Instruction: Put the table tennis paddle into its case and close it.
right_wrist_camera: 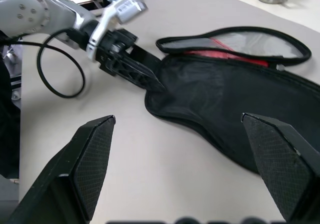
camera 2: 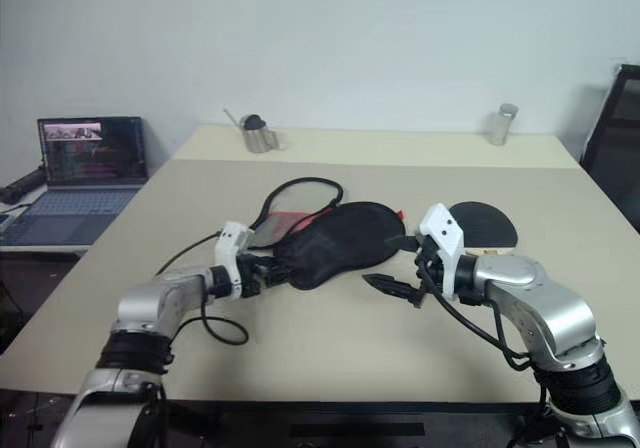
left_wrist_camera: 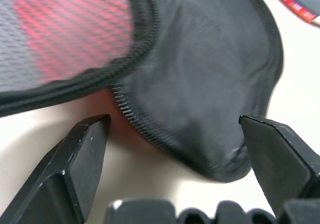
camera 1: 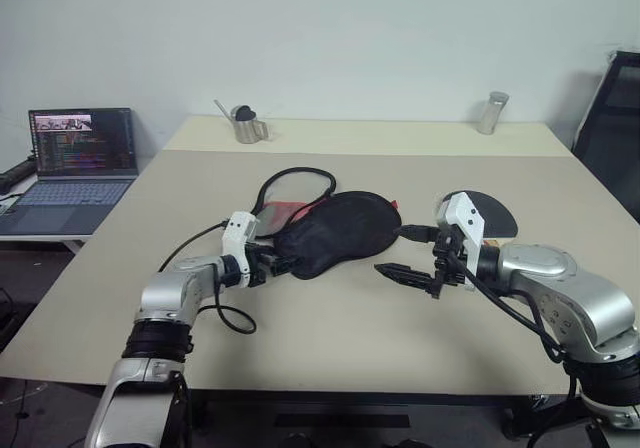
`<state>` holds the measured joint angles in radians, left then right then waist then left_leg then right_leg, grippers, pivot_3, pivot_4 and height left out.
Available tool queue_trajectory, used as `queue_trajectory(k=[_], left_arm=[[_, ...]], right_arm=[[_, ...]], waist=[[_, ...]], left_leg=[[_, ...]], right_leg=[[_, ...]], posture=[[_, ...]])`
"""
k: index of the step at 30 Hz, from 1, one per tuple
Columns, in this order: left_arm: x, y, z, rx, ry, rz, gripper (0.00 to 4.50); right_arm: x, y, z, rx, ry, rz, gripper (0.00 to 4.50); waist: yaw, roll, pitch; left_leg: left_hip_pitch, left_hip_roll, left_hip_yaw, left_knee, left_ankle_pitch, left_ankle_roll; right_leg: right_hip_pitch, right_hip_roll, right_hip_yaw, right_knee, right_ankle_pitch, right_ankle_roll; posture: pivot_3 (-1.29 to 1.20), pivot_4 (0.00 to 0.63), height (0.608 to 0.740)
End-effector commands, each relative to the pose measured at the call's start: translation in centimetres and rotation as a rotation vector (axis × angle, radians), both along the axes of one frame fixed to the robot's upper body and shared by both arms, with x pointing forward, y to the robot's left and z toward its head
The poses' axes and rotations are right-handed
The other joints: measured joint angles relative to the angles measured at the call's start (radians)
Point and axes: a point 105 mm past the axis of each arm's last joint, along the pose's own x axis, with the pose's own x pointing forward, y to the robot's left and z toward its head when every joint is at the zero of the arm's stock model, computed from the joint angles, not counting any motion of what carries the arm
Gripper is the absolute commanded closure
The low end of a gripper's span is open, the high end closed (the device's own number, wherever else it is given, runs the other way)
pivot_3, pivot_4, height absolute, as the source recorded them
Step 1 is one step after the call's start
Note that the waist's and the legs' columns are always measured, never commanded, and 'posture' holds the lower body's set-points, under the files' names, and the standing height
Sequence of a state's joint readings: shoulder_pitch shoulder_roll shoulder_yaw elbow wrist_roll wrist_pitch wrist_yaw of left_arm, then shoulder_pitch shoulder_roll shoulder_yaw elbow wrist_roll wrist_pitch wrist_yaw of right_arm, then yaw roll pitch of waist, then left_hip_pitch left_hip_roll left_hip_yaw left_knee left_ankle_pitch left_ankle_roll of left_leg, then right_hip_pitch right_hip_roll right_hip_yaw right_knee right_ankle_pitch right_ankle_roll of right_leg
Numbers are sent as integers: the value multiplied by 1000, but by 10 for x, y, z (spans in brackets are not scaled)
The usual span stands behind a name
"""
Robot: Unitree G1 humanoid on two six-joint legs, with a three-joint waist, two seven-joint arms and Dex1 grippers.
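The left tool (camera 1: 278, 261) is released, its fingers (left_wrist_camera: 82, 151) spread wide at the near left edge of the case (camera 1: 335, 233); one finger sits on the counter (camera 1: 330, 338) just beside the zipper rim, the other just beside the black fabric's rounded edge; whether either touches the fabric I cannot tell. The right tool (camera 1: 405, 258) is also released, fingers (right_wrist_camera: 90, 159) well apart and holding nothing; it hovers above the counter near the right side of the case, pointing toward the left tool.

The case lies in the middle of the counter, unzipped; its black body bulges, and a flap lies open at its far left, showing red lining and mesh under a looping zipper rim. The paddle (camera 2: 485, 221) lies flat on the counter just beyond the right tool, to the right of the case, black face up; it is outside the case.

Farther off, a metal jug (camera 1: 247, 125) stands at the far left of the counter and a metal can (camera 1: 491, 113) at the far right; a laptop (camera 1: 75, 163) sits open on a lower side desk to the left; a black chair (camera 1: 615, 133) stands at the right edge.
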<state>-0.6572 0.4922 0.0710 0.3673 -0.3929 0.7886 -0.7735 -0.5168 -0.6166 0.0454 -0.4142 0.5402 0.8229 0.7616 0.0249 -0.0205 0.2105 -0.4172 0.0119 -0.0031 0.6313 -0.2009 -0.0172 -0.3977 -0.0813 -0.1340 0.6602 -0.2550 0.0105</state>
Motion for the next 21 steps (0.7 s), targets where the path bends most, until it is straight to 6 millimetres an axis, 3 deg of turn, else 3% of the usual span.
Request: queue_trajectory(k=[1,4,12,14,21], left_arm=[[0,-17,2,-72,45,-32,184],[0,-27,6,-137,78,-32,922],[-17,-76,28,-421,196,-101,3881],[-18,-87,34,-476,212,-104,4450],[-6,-111,34,-492,207,-53,4450]], right_arm=[[-5,-2,15,13,-57,6,16],[-5,-4,14,13,-58,-1,0],[-7,-11,15,7,-63,-27,0],[-7,-12,15,1,-66,-33,0],[-6,-13,15,-6,-70,-43,0]], waist=[[0,0,0],[0,0,0],[-2,-3,1],[-2,-3,2],[-2,-3,2]], left_leg=[[0,0,1,0,0,0],[1,-1,2,0,0,0],[0,-2,5,0,0,0],[0,-1,5,1,0,0],[0,0,6,4,0,0]], right_leg=[[0,0,1,0,0,0],[0,-1,3,0,1,1],[-6,-2,11,2,2,2],[-6,-2,11,3,3,2],[-6,0,11,4,4,2]], posture=[[0,150,740],[0,150,740],[0,150,740],[0,150,740],[0,150,740]])
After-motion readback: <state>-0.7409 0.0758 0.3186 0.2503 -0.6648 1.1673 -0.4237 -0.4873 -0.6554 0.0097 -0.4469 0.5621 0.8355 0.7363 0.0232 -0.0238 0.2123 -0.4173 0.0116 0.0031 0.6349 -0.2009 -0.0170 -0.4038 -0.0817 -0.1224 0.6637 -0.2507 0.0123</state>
